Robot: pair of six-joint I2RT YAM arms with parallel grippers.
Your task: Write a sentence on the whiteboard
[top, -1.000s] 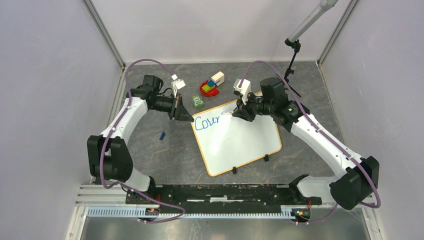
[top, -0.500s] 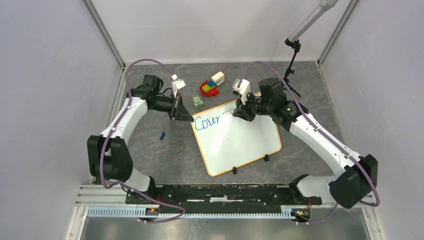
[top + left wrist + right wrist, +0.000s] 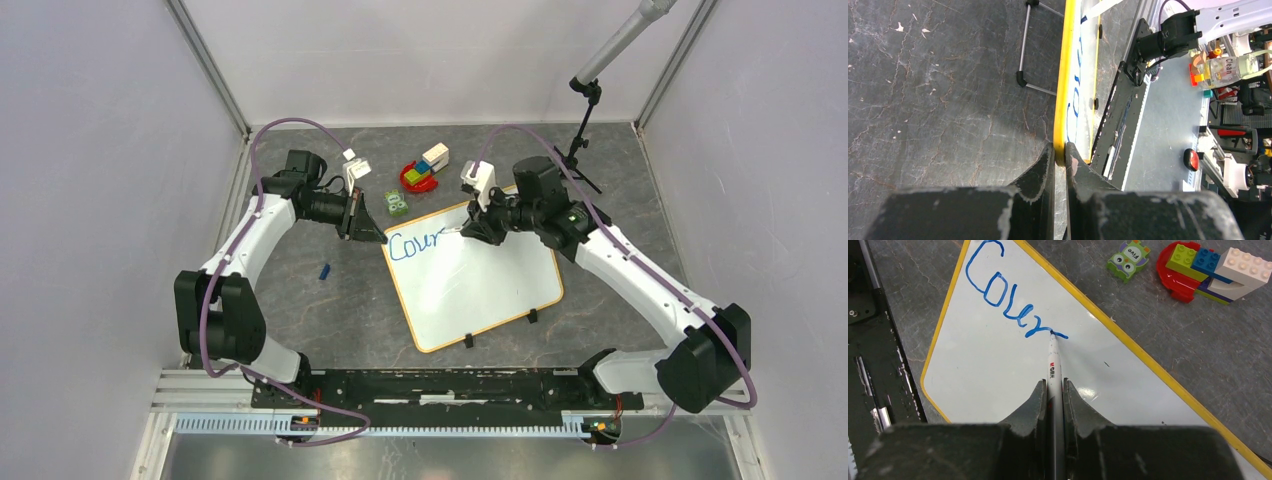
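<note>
**Marker tip sits at the end of "Cour"; blank board runs on toward the right arm's side**

- Right gripper (image 3: 1054,386): fingers pressed together on the marker (image 3: 1053,362). The barrel points away from the wrist and the nib is touching the whiteboard (image 3: 480,290).
- Sentence (image 3: 1005,300): only blue "Cour" plus a short fresh stroke so far. It starts at the whiteboard's far-left corner and runs parallel to its far long edge, just inside the yellow rim.
- Key relation: the unwritten surface lies along that same far edge, from the nib toward the whiteboard's far-right corner. My read is that the next letters need travel along the board's long axis, not across it.
- The right arm is nearer that blank stretch, so it looks well placed.
- Left gripper (image 3: 1060,150): fingers pinching the yellow rim at the whiteboard's left edge, near the corner where the sentence begins. It looks like an anchor against sliding.
- Lego blocks (image 3: 1208,270) sit beyond the whiteboard's far edge, apart from it.
</note>
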